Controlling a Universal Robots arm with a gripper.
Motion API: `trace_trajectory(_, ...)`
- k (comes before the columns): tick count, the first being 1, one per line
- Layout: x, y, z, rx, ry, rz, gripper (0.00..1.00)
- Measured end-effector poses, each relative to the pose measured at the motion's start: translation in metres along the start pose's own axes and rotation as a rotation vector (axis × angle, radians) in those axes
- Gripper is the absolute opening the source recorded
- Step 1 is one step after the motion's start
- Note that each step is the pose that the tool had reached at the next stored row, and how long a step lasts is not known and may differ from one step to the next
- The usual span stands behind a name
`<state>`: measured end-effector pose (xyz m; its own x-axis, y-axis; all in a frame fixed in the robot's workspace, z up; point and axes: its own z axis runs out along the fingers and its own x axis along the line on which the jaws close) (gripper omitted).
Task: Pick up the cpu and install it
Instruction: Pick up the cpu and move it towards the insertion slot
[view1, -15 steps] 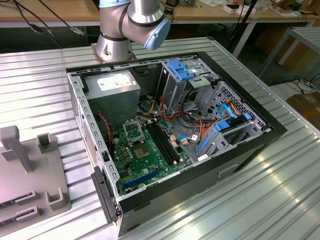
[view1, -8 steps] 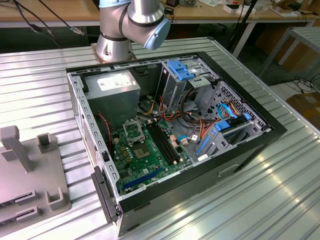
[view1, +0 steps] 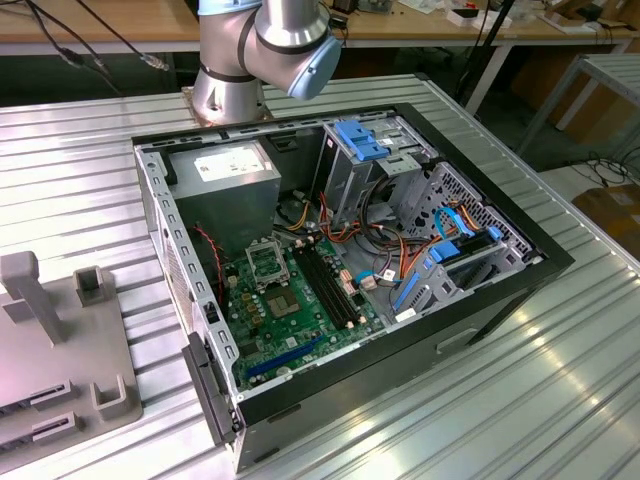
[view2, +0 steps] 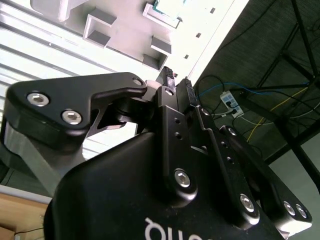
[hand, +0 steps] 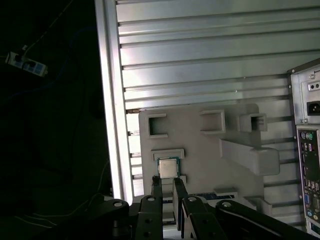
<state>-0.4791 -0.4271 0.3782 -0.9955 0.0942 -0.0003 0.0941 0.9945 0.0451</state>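
My hand (hand: 167, 186) hangs over the grey fixture plate (hand: 200, 165), fingers pointing down at it, and in both wrist views the two black fingertips (hand: 156, 186) stand apart with a narrow gap between them, gripping nothing. The cpu (hand: 168, 167) lies flat in a small square pocket of that plate, silver face up, just past my fingertips at twelve o'clock from them and not touched by either one. Other raised pockets and a long block stand up from the same plate around it. The plate rests on the ribbed metal surface (hand: 200, 50), close to its edge; beyond that edge the floor is dark, with a power strip (hand: 22, 62) and loose cables on it. The rear panel of the computer case (hand: 307, 150) shows beside the plate in the first wrist view. In the exterior view my base and shoulder joint (view1: 260, 50) stand at about eleven o'clock from the open case, and the rest of my arm rises out of that picture. There the fixture plate sits at about eight o'clock from the case, just beside its side wall. Inside the case the green board (view1: 300, 310) lies flat, its metal-framed socket (view1: 265, 262) toward the board's eleven o'clock corner, well apart from the cpu.
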Motion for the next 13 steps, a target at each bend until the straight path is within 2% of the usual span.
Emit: trace_trajectory(13,0.0,-0.0003,0.006,0.0001,0.0001,0.0,0.24)
